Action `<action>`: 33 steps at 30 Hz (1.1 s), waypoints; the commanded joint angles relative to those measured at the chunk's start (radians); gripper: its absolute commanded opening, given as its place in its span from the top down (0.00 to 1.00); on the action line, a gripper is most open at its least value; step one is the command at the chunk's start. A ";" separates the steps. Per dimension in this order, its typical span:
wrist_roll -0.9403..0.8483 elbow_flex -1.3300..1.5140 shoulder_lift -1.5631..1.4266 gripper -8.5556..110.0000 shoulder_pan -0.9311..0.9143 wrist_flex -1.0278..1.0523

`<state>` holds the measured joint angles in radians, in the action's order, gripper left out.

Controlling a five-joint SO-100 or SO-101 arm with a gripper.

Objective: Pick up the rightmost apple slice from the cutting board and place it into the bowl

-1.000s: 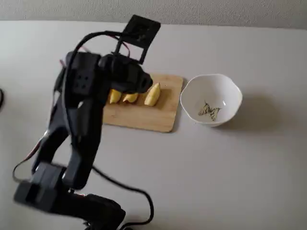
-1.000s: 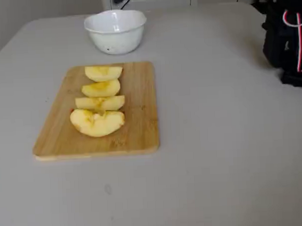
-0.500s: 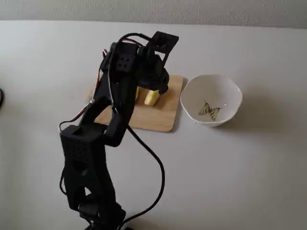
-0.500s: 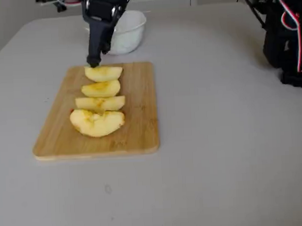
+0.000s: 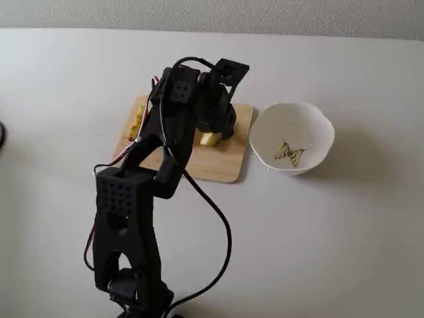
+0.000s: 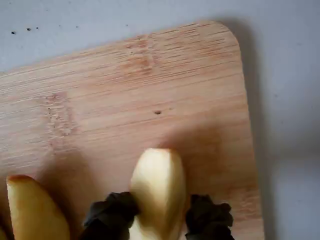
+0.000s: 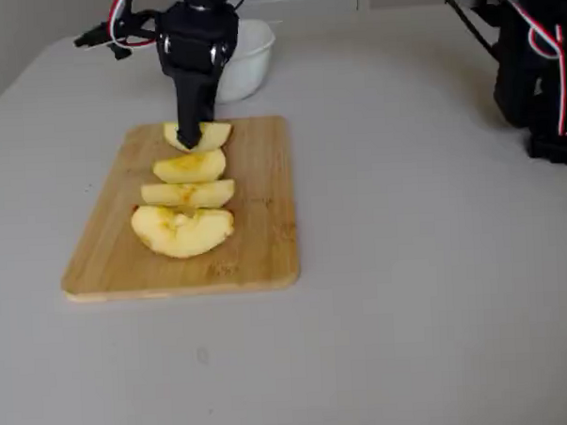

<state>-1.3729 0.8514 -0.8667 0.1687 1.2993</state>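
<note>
My fingertips [image 6: 111,215] straddle the rightmost apple slice [image 6: 157,187] on the cutting board [image 6: 150,90], gripper [image 6: 159,220] closing on it w/ bowl [image 5: 291,136] nearby for drop-off.
</note>
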 commanded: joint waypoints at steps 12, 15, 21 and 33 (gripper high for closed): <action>0.038 -0.055 0.032 0.93 0.012 0.008; 0.041 -0.098 0.025 0.93 0.017 0.034; 0.051 -0.341 0.095 0.93 0.017 0.187; 0.058 -1.108 0.522 0.93 0.014 0.511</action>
<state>-1.3269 -0.0798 -0.3712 0.1810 1.7625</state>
